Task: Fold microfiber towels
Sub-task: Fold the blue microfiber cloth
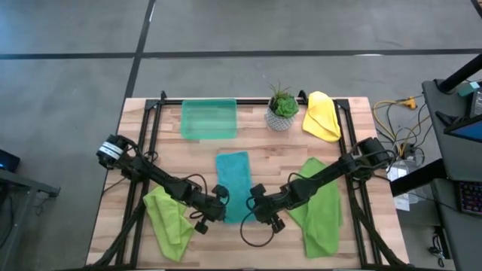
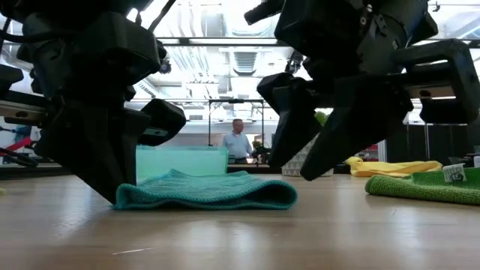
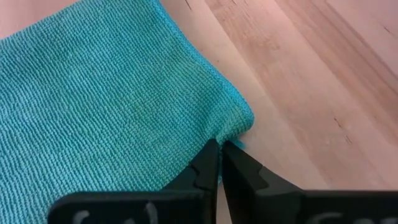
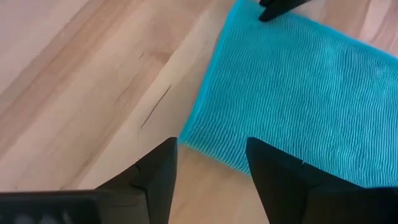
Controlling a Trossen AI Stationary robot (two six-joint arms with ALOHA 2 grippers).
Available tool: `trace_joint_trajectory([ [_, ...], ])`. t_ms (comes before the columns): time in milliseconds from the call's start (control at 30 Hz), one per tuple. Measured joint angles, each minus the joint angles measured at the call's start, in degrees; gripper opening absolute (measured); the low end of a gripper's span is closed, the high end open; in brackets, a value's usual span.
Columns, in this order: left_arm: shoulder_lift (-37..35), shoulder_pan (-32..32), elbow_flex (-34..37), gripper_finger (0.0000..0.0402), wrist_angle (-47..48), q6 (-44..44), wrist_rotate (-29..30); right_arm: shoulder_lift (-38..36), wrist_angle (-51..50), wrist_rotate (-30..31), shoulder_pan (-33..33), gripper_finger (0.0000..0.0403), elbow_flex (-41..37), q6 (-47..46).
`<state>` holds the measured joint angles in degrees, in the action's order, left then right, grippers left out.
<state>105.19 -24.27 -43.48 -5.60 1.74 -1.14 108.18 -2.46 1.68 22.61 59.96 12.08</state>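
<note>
The teal towel [image 1: 233, 184] lies folded in a long strip on the table's middle, and also shows in the low view [image 2: 206, 191]. My left gripper [image 1: 217, 209] is shut at its near left corner [image 3: 221, 148]. My right gripper [image 1: 256, 202] is open just above the near right corner [image 4: 208, 155], one finger on each side, touching nothing. Lime green towels lie crumpled at the near left [image 1: 169, 218] and near right [image 1: 316, 211]. The yellow towel [image 1: 322, 114] lies bunched at the far right. My left gripper pinches the teal towel's near left corner [image 3: 235, 132] between its two fingertips. The fingers come slanting down from the table's left. I cannot tell whether they hold one layer or several. The towel lies flat on the table, slack.
A see-through green tray [image 1: 208, 119] and a small potted plant [image 1: 282, 109] stand at the far edge behind the teal towel. Bare wood shows between the towels [image 1: 271, 162]. A person [image 2: 238, 142] stands in the room beyond the table.
</note>
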Motion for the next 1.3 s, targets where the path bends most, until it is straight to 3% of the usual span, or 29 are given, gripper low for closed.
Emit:
trace_joint_trajectory([
  [433,0.0,0.04,0.0,0.0,-0.74,-1.62,-0.01,1.23,5.95,-1.4,-0.02,0.0164,-2.11,3.6],
  [567,-0.11,0.11,0.0,0.0,-1.31,-1.62,0.01,5.84,5.2,-3.49,0.02,0.0164,1.42,4.49],
  [700,-0.63,0.2,0.02,0.0,-1.3,-2.98,0.0,8.6,-1.6,-4.79,-0.32,0.016,6.88,4.22],
  [833,-1.08,0.27,0.04,0.0,-1.32,-2.97,-0.02,9.01,-6.16,-5.01,-0.52,0.0128,8.82,3.38],
  [1100,-2.36,0.32,0.03,0.0,-0.86,-2.95,0.1,8.25,-10.05,-3.53,-0.48,0.0019,9.17,-0.09],
  [1300,-6.99,0.44,0.68,0.0,0.27,-2.89,1.11,4.97,-12.68,-2.12,-0.64,0.0012,9.8,-2.13],
])
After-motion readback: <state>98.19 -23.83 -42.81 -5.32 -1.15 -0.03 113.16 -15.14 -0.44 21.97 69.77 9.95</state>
